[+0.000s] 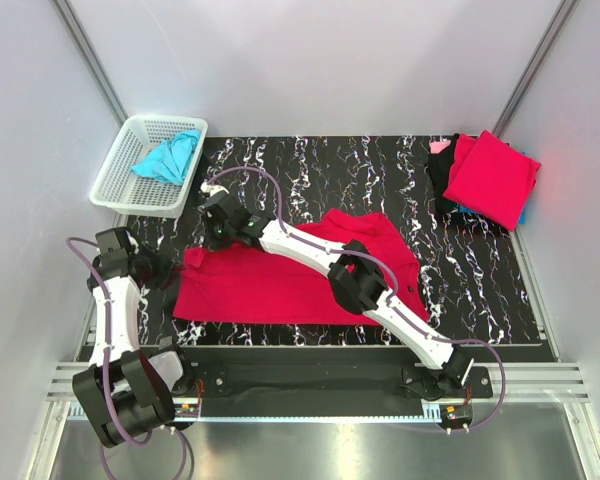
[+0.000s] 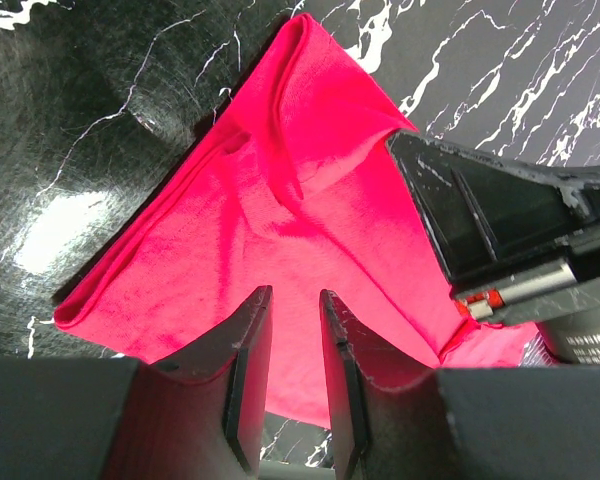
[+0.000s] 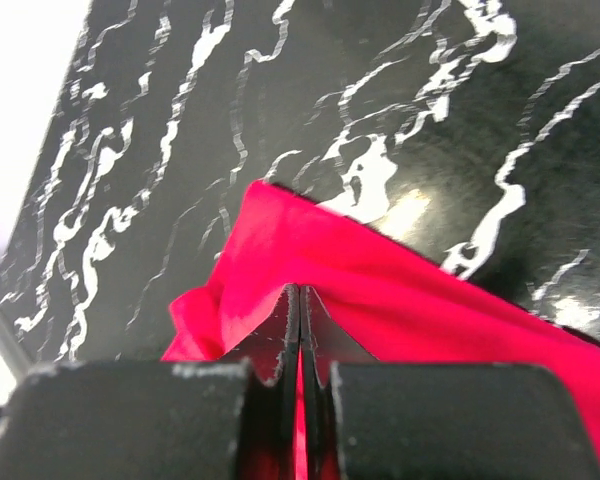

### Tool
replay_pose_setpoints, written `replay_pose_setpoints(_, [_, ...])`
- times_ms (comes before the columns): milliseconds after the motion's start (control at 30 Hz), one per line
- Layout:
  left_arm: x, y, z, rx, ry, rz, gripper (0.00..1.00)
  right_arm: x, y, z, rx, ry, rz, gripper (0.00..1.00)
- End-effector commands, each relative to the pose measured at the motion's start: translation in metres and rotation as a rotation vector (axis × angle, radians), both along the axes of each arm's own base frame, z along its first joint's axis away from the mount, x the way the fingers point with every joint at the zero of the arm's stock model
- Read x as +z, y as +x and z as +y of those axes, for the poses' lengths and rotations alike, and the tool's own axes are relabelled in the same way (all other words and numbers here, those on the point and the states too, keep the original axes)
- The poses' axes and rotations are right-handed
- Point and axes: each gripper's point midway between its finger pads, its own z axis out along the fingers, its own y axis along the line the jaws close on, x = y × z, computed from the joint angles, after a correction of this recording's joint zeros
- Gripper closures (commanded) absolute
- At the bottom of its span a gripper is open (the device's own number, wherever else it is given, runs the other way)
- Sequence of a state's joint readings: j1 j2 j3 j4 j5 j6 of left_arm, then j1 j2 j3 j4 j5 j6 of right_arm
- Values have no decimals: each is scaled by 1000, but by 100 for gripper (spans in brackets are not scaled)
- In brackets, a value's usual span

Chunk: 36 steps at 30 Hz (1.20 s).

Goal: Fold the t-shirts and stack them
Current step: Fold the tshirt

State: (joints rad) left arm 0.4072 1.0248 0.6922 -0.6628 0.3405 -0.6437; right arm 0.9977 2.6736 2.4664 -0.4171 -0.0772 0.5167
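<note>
A crimson t-shirt lies spread across the middle of the black marbled table. My right gripper reaches across to its far left corner and is shut on a raised fold of the red cloth, fingertips pressed together. My left gripper sits low at the shirt's left edge. Its jaws stand a little apart over the red cloth, with nothing pinched between them. The right gripper's black body shows close by in the left wrist view. A turquoise t-shirt lies crumpled in the basket.
The white lattice basket stands at the table's back left corner. A stack of folded shirts, red on top, rests at the back right. Grey walls close in both sides, and a metal rail runs along the near edge.
</note>
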Motion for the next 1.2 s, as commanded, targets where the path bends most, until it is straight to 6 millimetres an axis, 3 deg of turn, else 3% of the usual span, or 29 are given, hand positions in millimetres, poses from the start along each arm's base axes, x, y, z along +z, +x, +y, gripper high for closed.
replay_pose_setpoints(0, [-1,2,-4,-13,-29,-18,69,13,25,-3,-61,21,-56,100])
replay_pose_setpoints(367, [-16,14,-5,-32,2,36,67,15,37,-3,-83,47,-62,100])
replay_pose_setpoints(567, [-19,42,-20,-51,49,103,67,12,32,-2,-55,49,-47,100])
replay_pose_setpoints(700, [-2,63,-17,-35,93,55,67,12,29,-3,-40,46,-46,100])
replay_pose_setpoints(867, [6,71,-2,4,164,37,65,11,28,-3,-31,45,-41,100])
replay_pose_setpoints(967, [1,73,-7,0,151,49,65,9,28,-3,-29,43,-36,100])
replay_pose_setpoints(1167, [-30,69,-22,-31,120,110,65,10,27,-4,-22,45,-37,100])
